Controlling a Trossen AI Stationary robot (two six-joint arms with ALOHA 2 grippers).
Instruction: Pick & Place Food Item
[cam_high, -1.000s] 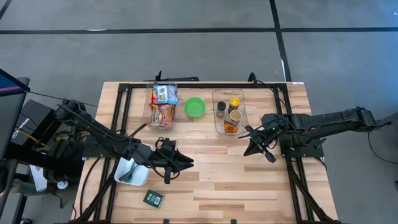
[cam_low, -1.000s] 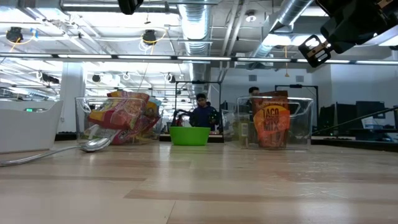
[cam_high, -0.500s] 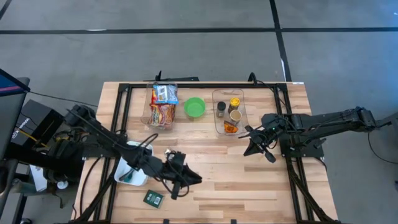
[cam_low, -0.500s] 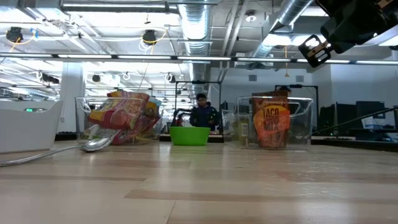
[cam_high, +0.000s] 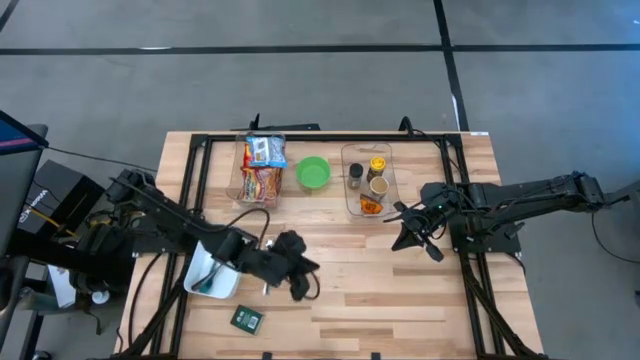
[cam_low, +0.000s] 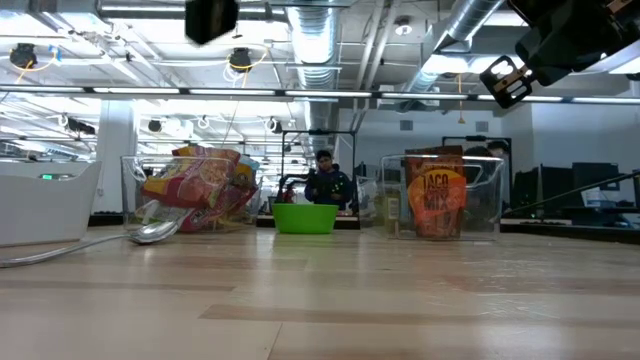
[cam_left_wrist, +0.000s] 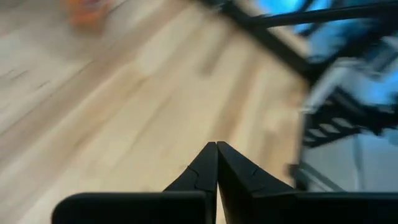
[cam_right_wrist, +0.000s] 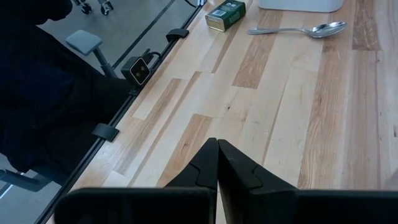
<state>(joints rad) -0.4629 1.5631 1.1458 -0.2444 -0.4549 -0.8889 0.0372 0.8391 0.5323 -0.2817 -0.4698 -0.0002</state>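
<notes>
Food sits at the table's far side: a clear bin of snack bags (cam_high: 262, 166), a green bowl (cam_high: 313, 173) and a clear bin (cam_high: 368, 180) with spice jars and an orange taco-mix packet (cam_low: 436, 205). A small green box (cam_high: 245, 319) lies flat near the front edge. My left gripper (cam_high: 306, 288) hovers shut over bare wood right of the white tub (cam_high: 210, 276), nothing between its fingers (cam_left_wrist: 216, 147). My right gripper (cam_high: 404, 238) waits shut above the table, just near of the spice bin, also with nothing in it (cam_right_wrist: 217, 142).
A metal spoon (cam_right_wrist: 298, 29) lies flat on the wood beside the white tub (cam_low: 45, 205). A black frame rail (cam_high: 330, 137) runs round the table's far and side edges. Open wood lies between the two grippers.
My left gripper has gone toward the table's near edge and a little to the right, away from the white tub, and its wrist has tipped. My right arm has kept still.
</notes>
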